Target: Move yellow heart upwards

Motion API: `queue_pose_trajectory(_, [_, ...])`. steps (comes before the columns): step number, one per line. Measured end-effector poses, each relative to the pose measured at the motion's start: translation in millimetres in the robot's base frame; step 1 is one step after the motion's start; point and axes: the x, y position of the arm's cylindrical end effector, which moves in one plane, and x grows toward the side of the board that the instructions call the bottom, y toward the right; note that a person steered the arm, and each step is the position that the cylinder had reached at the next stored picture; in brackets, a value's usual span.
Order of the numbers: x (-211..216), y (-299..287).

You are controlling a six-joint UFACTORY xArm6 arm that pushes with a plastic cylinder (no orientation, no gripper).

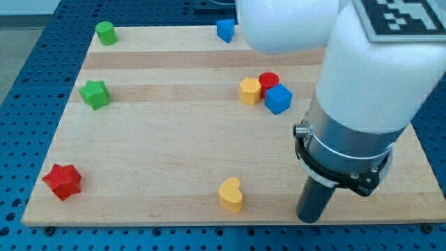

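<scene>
The yellow heart (231, 194) lies near the bottom edge of the wooden board, a little right of centre. My tip (309, 219) rests on the board to the right of the yellow heart, about a hundred pixels away, at nearly the same height in the view. It touches no block. The white and grey arm body fills the view's upper right above the rod.
A yellow hexagon (249, 91), red cylinder (269, 81) and blue cube (278, 99) cluster right of centre. A blue block (225, 30) and green cylinder (106, 33) sit at the top edge. A green star (94, 93) and red star (62, 181) lie at the left.
</scene>
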Motion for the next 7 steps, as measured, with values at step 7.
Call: queue_pose_trajectory(7, [-1.8, -102.2])
